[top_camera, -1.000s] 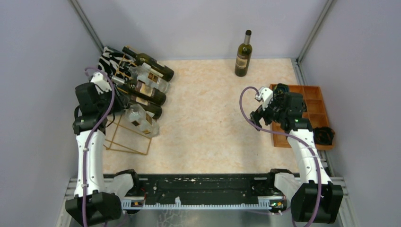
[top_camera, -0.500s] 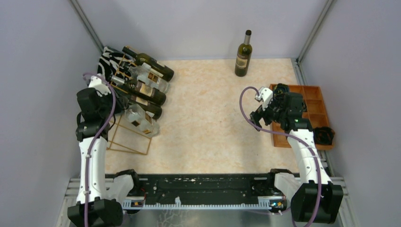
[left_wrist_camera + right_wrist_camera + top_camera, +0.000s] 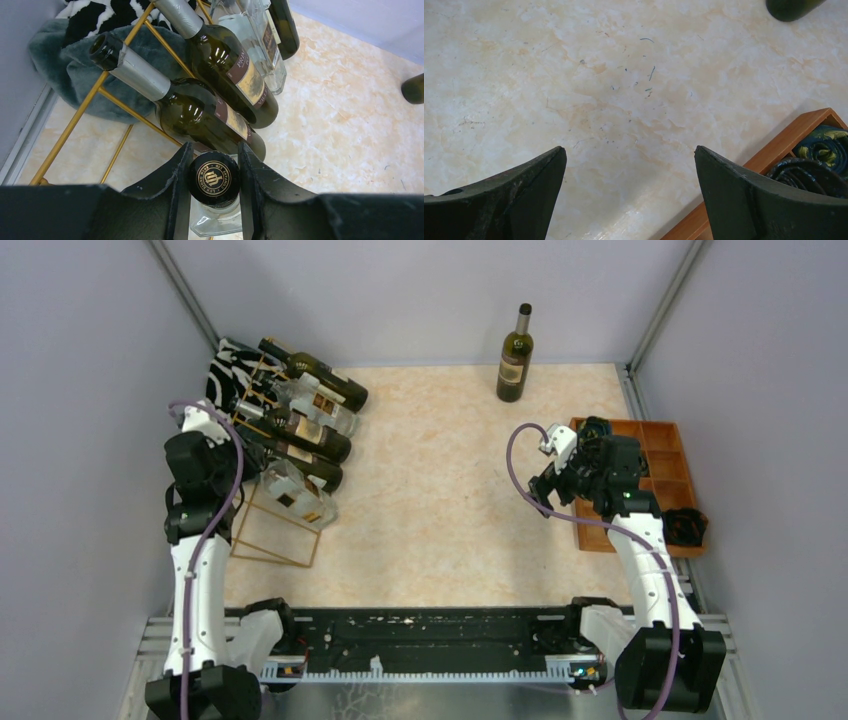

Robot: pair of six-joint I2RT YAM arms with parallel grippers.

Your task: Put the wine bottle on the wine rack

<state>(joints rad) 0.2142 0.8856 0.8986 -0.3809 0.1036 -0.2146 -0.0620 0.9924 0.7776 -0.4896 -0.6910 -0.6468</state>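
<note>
Clear glass bottle (image 3: 295,495) lying in nearest cell of gold wire wine rack (image 3: 70,125), dark bottles occupying cells beyond. Left gripper (image 3: 215,150) flanking its black cap (image 3: 214,179), fingers sitting close on both sides; cannot tell whether pinching or slack. Step looking like seat-and-release: confirming bottle is resting on wires, then spreading fingers, backing out straight along neck, avoiding neighbouring necks. Right gripper (image 3: 629,150) hanging spread wide, holding nothing, beside wooden tray (image 3: 769,165). Another wine bottle (image 3: 514,365) standing upright at far edge.
</note>
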